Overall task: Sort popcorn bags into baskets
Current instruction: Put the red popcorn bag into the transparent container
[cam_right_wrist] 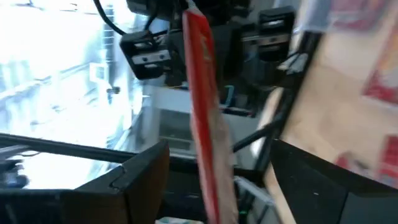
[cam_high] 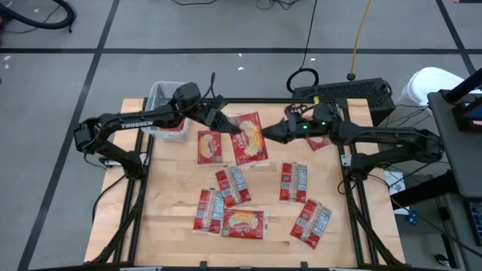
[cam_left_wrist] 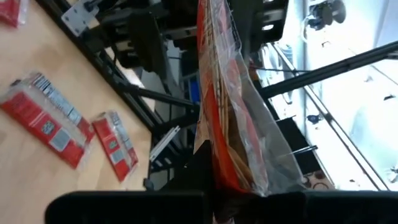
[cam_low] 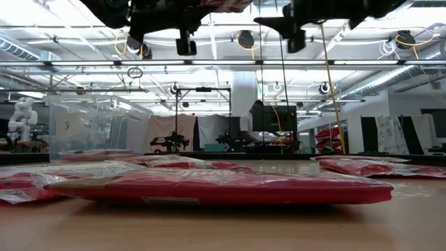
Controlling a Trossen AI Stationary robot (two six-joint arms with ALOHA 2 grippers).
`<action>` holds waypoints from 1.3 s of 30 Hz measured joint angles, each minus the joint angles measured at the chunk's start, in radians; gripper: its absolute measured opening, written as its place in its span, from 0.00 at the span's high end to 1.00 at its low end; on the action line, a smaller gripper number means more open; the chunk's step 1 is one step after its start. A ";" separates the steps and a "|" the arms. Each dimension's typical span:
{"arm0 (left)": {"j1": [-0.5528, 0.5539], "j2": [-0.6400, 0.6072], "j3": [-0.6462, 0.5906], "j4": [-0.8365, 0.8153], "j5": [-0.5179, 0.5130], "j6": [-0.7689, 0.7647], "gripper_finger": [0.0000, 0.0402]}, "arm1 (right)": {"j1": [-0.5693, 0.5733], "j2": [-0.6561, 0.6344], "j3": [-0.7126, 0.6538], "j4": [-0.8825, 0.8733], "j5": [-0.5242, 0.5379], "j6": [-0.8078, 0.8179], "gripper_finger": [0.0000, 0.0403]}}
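Observation:
One red popcorn bag [cam_high: 248, 138] hangs above the table's far middle, with my left gripper [cam_high: 230, 126] shut on its left edge. In the left wrist view that bag [cam_left_wrist: 227, 112] rises edge-on from between the shut fingers of my left gripper [cam_left_wrist: 217, 202]. My right gripper [cam_high: 265, 135] is at the bag's right edge, open. In the right wrist view its fingers stand wide on either side of the bag [cam_right_wrist: 202, 93] without touching it. The clear basket [cam_high: 162, 94] stands at the far left corner with red packets in it. Several popcorn bags [cam_high: 233, 184] lie flat on the table.
Loose bags lie across the middle and near half of the wooden table [cam_high: 173, 196], one partly under the right arm [cam_high: 320, 143]. In the low view a bag [cam_low: 209, 187] lies close in front and the basket [cam_low: 90, 129] stands far left. Black frame rails [cam_high: 139, 188] edge the table.

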 joint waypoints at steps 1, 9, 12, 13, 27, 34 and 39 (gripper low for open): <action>-0.004 0.000 0.000 -0.014 -0.002 0.006 0.94 | 0.000 0.024 0.000 0.042 -0.012 0.016 0.32; -0.010 0.001 0.000 -0.067 -0.006 -0.004 0.92 | 0.000 0.122 0.000 0.098 -0.021 0.038 0.50; -0.005 0.001 0.000 -0.067 -0.007 -0.022 0.92 | 0.000 0.120 0.000 0.101 -0.021 0.022 0.63; -0.001 0.001 0.000 -0.067 -0.007 -0.033 0.92 | 0.000 0.120 0.000 0.102 -0.021 0.017 0.68; 0.024 0.001 -0.001 -0.056 -0.164 -0.190 0.72 | -0.036 0.120 0.000 0.129 0.015 -0.033 0.97; 0.031 0.000 -0.001 -0.004 -0.254 -0.257 0.45 | -0.076 0.120 0.000 0.158 0.086 -0.054 0.98; 0.039 0.000 0.000 0.060 -0.275 -0.285 0.37 | -0.099 0.120 0.000 0.170 0.086 -0.058 0.98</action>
